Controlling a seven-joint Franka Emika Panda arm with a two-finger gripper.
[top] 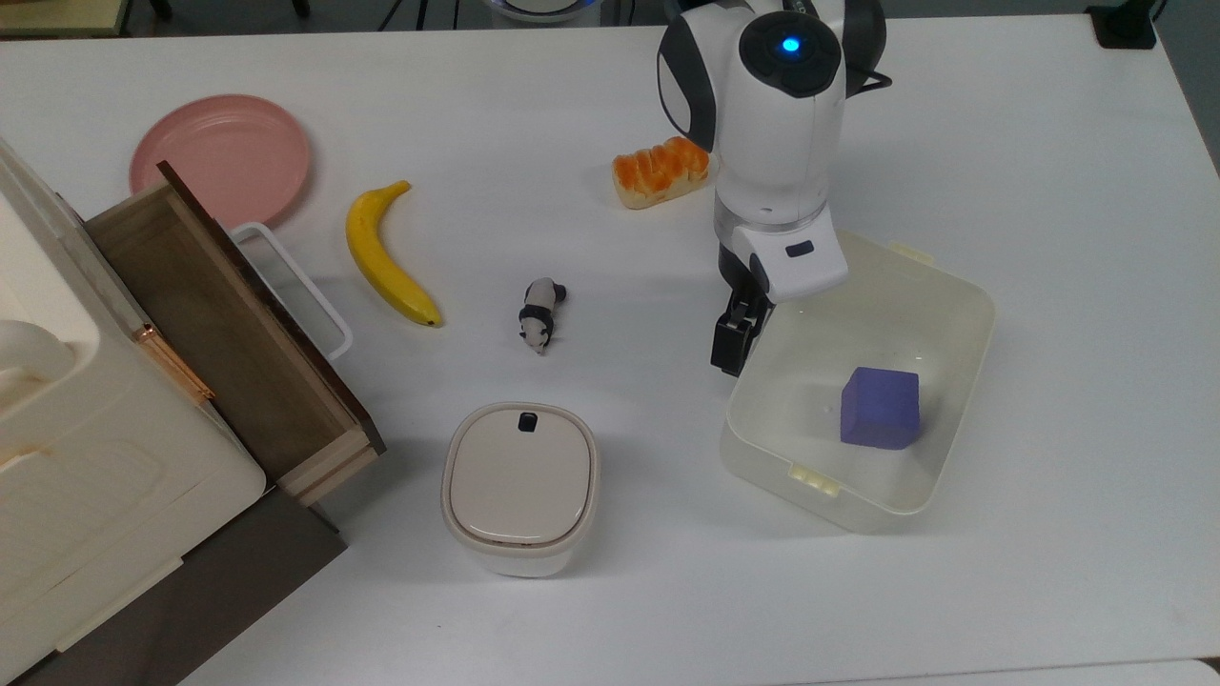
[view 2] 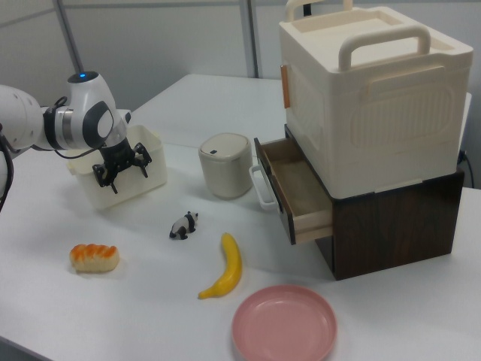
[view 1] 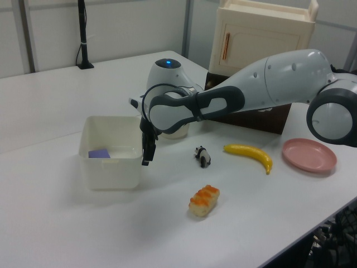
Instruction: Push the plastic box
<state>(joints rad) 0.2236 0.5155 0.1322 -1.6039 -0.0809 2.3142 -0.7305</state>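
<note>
My fingers press the plastic box.
They look open, gripping nothing, against its wall on the top view's left; a purple cube sits inside, on the white bench.

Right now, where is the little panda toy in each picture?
Top view: the panda toy stands near the middle, right of the banana and above the lidded container.
Left view: it is right of centre, left of the banana, in front of the lidded container.
Right view: it is low in the middle, just up-left of the banana.
Shared landmark: the banana, always beside the panda toy.
</note>
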